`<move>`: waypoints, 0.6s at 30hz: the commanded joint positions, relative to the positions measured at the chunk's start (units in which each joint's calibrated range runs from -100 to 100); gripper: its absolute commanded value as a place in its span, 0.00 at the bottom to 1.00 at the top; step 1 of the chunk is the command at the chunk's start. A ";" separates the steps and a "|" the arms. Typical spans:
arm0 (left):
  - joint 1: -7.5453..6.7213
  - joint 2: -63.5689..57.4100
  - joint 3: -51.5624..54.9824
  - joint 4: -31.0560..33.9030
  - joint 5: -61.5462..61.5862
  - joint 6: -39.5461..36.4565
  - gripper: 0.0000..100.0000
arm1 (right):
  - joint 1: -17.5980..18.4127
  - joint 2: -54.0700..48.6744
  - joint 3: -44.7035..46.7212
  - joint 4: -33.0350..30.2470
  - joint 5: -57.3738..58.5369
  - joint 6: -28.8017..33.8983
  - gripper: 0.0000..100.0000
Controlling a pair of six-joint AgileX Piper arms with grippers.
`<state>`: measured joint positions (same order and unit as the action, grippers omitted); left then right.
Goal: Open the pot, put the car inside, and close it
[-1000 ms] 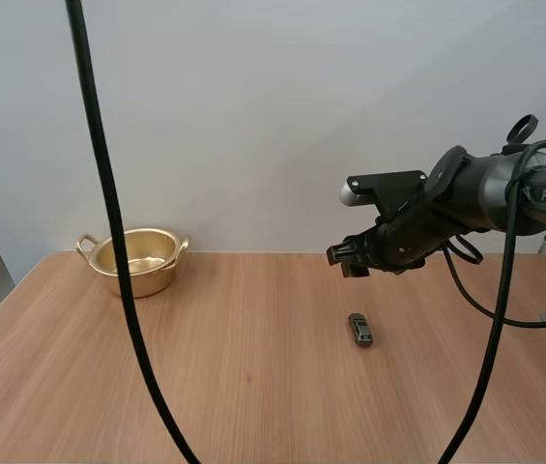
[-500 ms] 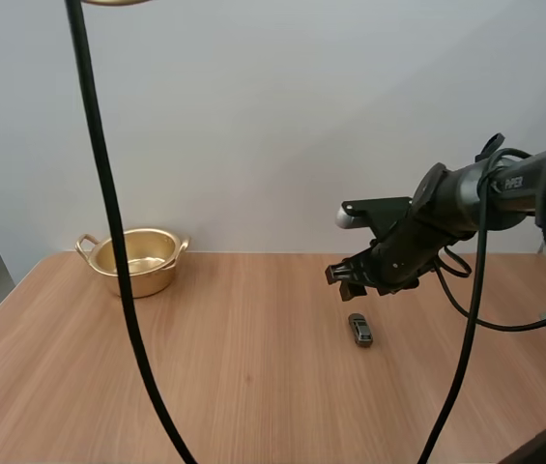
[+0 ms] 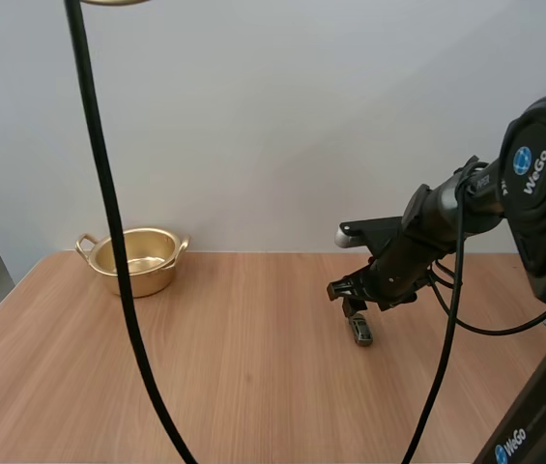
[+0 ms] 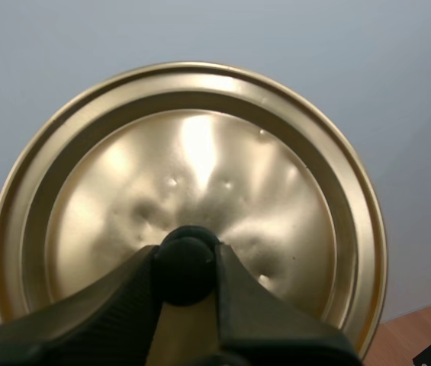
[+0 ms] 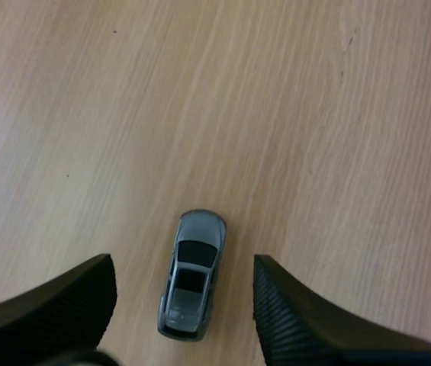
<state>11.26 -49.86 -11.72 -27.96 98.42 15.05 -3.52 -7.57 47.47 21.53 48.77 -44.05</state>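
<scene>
Wrist views: right jaws gape over grey car (image 5: 191, 274); left jaws clench dimpled golden lid (image 4: 223, 145).

We count one pot (image 3: 134, 259), gold in colour, and on it we count two handles (image 3: 86, 242). We count one lid (image 4: 188, 175) of the same gold, and at its middle we count one black knob (image 4: 184, 255). We count one car (image 5: 191, 278), a small grey toy. We count one table (image 3: 253, 387), topped in wood. Of grippers we count two: one left gripper (image 4: 187, 267) and one right gripper (image 3: 348, 293). On each gripper we count two black fingers (image 5: 62, 305), which makes four in all. In the high view we count one arm (image 3: 466, 203).
</scene>
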 commanded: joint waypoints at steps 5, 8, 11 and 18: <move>0.05 -0.02 -0.03 0.00 0.11 0.01 0.00 | 0.03 3.11 -0.01 -0.85 -0.47 -1.08 0.83; 0.05 -0.02 -0.03 -0.01 -0.09 0.01 0.00 | 0.03 4.57 -0.01 -0.85 -1.04 -1.76 0.80; 0.05 -0.02 -0.03 -0.01 -1.14 0.01 0.00 | 0.03 5.77 -0.15 -0.85 -1.30 -2.21 0.75; 0.05 -0.02 -0.03 -0.60 -1.97 0.01 0.00 | 0.03 7.24 -0.29 -0.85 -4.72 -3.18 0.44</move>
<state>11.26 -49.86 -11.72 -28.34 96.56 15.05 -3.52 -0.67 47.19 20.70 44.77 -46.99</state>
